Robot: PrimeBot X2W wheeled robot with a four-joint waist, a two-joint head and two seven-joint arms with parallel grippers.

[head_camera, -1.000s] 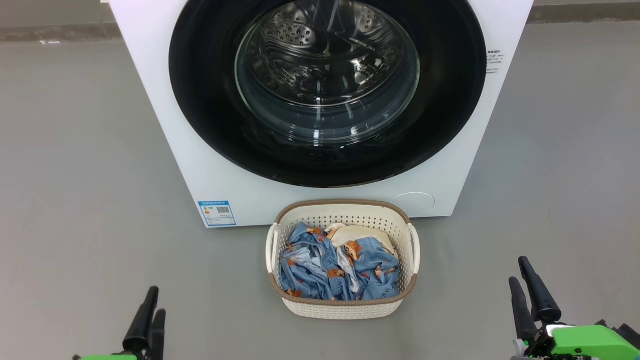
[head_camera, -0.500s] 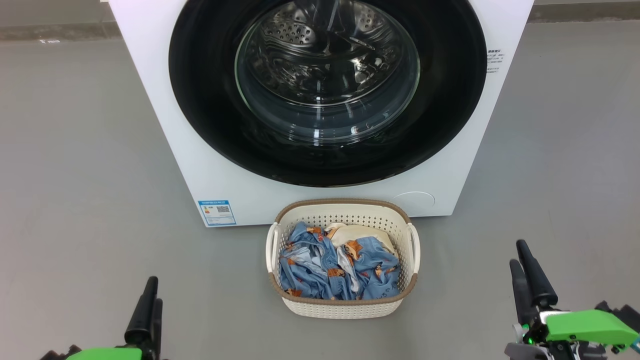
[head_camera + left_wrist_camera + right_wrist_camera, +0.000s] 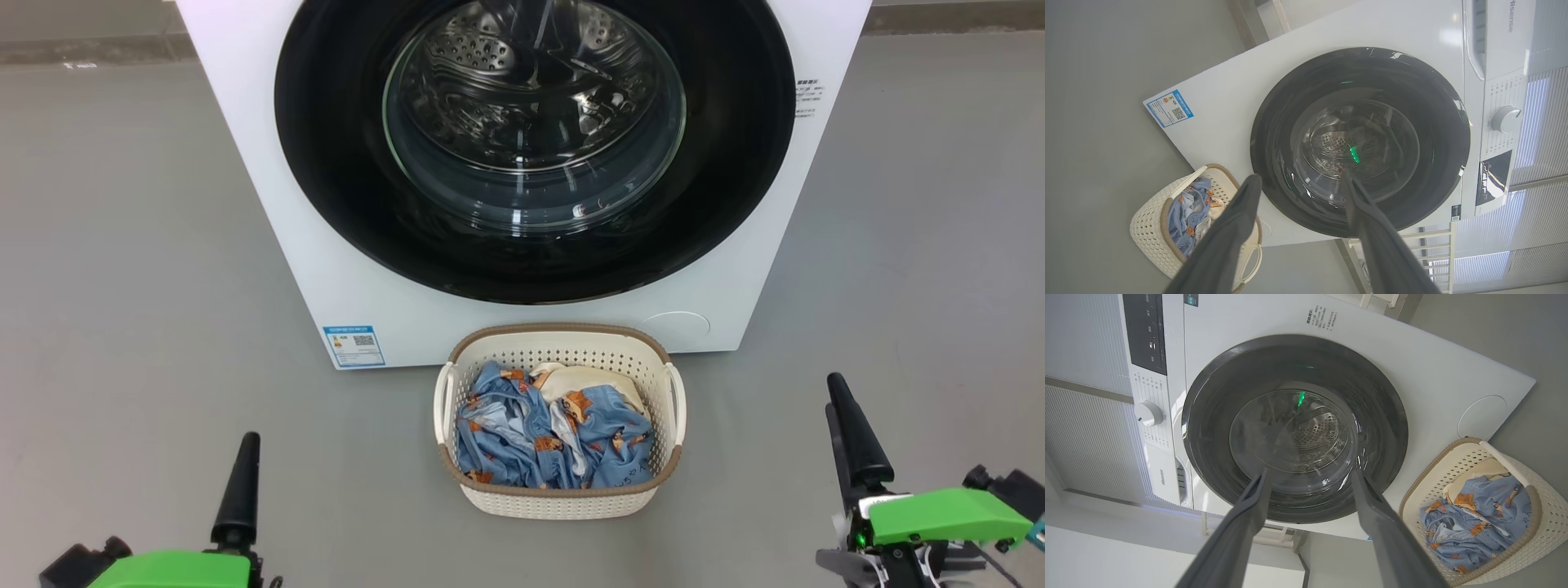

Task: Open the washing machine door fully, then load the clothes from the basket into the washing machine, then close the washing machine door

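Head view: the perforated cream basket (image 3: 563, 502) of crumpled blue clothes (image 3: 555, 441) sits on the floor (image 3: 122, 245) before the white washing machine (image 3: 269, 204), whose glossy black-ringed door (image 3: 326, 163) seems shut. Left wrist view: the left pincer (image 3: 1301, 177) gapes wide, empty. Right wrist view: the right pincer (image 3: 1309, 473) likewise.

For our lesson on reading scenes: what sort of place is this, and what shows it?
Probably a laundry area: a big white front-loading washing machine with a cream perforated plastic basket of light-blue printed clothes before it.
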